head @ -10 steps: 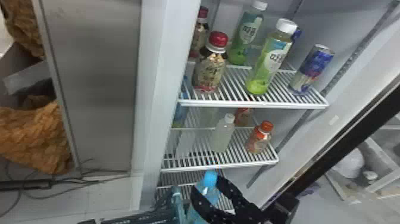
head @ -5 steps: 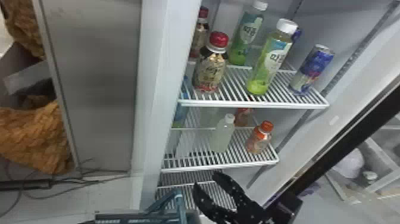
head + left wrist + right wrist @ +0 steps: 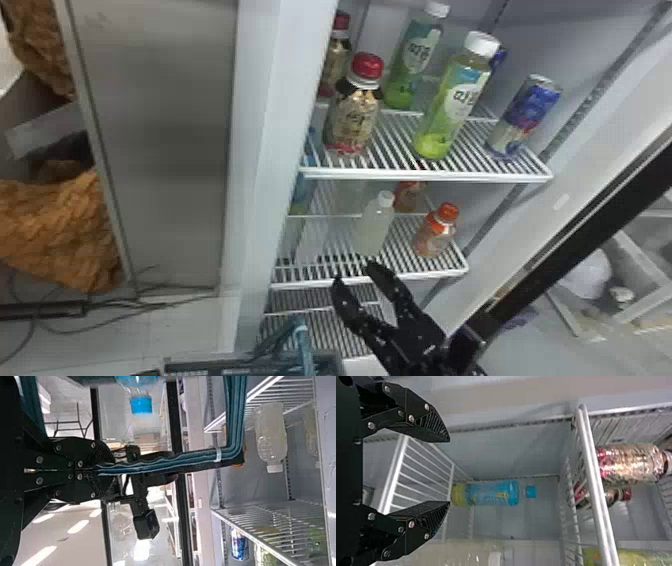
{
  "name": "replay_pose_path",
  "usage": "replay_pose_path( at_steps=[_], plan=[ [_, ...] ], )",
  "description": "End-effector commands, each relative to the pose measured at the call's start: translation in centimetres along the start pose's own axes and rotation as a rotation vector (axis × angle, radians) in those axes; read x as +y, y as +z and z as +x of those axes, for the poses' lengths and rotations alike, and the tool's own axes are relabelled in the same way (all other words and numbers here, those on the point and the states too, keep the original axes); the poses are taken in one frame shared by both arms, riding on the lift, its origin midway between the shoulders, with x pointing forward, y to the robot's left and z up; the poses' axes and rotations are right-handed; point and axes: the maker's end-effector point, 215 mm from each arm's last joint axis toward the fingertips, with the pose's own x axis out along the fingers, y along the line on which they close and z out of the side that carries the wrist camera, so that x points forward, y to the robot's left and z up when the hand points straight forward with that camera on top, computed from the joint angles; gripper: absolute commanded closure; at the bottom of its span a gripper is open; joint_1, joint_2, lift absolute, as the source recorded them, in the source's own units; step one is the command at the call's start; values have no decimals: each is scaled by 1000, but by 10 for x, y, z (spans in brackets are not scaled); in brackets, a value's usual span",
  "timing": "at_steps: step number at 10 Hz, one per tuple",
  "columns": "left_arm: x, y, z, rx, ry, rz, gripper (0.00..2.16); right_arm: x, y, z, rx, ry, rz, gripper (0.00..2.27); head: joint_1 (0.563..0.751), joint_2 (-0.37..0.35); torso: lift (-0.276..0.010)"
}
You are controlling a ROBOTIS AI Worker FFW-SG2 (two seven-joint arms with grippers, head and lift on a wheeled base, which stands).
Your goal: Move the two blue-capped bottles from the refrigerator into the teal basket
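My right gripper [image 3: 356, 274] stands open before the refrigerator's lower shelves; in the right wrist view, the gripper [image 3: 449, 471] has nothing between its fingers. Farther in, one blue-capped bottle [image 3: 493, 494] with blue and yellow colouring stands on a shelf; the door frame partly covers this bottle [image 3: 302, 195] in the head view, at the middle shelf's left. The teal basket [image 3: 260, 369] is at the bottom edge. In the left wrist view, my left gripper [image 3: 104, 470] is shut on its teal handle [image 3: 186, 460]. Another blue-capped bottle [image 3: 141, 404] appears near the top edge.
A white-capped bottle [image 3: 376, 225] and an orange-capped bottle [image 3: 437, 231] share the middle shelf [image 3: 425, 272]. Juice bottles and a can [image 3: 525, 117] stand on the shelf above. The refrigerator's left frame [image 3: 280, 150] borders the opening.
A second ago, my right gripper was around a blue-capped bottle above the basket. It has let go, come away open and moved up toward the middle shelf.
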Motion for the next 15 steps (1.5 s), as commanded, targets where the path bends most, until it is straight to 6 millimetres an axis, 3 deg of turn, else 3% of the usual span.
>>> replay_pose_path(
  at_steps=[1, 8, 15],
  plan=[
    [0, 0, 0, 0, 0, 0, 1128, -6, 0, 13, -36, -11, -6, 506, 695, -350, -157],
    [-1, 0, 0, 2, -1, 1, 1128, -25, -11, 69, -99, -50, -4, 499, 695, -350, -157],
    [0, 0, 0, 0, -1, -1, 1128, -22, -18, 114, -133, -64, 3, 479, 695, -350, -157]
  ],
)
